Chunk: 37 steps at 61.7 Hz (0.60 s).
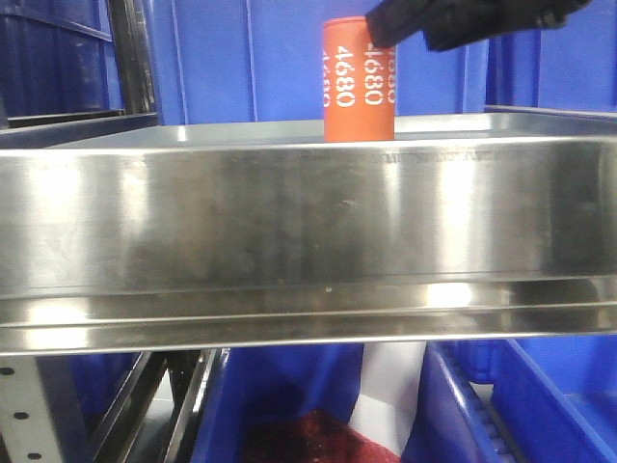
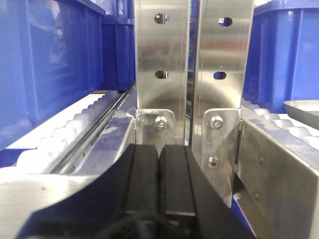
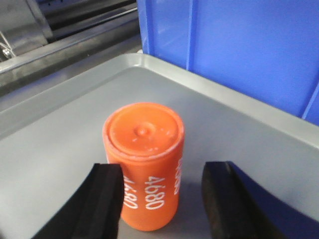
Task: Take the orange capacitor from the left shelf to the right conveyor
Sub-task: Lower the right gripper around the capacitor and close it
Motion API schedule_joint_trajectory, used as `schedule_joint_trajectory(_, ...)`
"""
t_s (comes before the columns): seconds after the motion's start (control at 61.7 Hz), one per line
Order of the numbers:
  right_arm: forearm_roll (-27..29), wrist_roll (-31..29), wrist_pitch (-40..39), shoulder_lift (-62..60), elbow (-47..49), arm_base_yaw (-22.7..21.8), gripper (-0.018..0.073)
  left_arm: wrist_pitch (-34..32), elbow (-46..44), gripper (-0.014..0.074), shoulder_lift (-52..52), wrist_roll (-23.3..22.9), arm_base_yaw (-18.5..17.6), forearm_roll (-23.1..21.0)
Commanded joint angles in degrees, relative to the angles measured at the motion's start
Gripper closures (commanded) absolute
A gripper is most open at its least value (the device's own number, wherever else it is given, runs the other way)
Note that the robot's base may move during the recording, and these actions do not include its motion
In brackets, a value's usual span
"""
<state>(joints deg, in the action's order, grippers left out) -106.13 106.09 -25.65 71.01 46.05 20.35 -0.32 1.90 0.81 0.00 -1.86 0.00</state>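
Orange capacitor (image 3: 144,169), white numerals; shiny silver shelf (image 1: 241,212); blue bins (image 3: 239,45).

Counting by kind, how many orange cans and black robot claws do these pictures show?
Orange capacitor, standing on the steel shelf: 1
Grippers: 2 (right gripper open, a finger either side of it; left gripper shut)
Total: 3

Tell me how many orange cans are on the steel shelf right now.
1. The orange can stands upright on the steel shelf, between the open fingers of the right gripper, in front of a blue bin. The shelf's tall front lip could hide others.
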Motion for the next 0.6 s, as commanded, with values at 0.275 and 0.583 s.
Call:
schedule_joint_trajectory(0.275, 0.4, -0.1, -0.6, 0.4, 1.6, 0.7, 0.0102, -4.8, -0.4, 0.0701, -0.6, 0.0, -0.4, -0.3)
schedule_joint_trajectory(0.583, 0.7, -0.1, 4.3, 3.0, 1.9, 2.6, -0.0073, -4.8, -0.4, 0.0701, -0.6, 0.0, -0.4, -0.3)
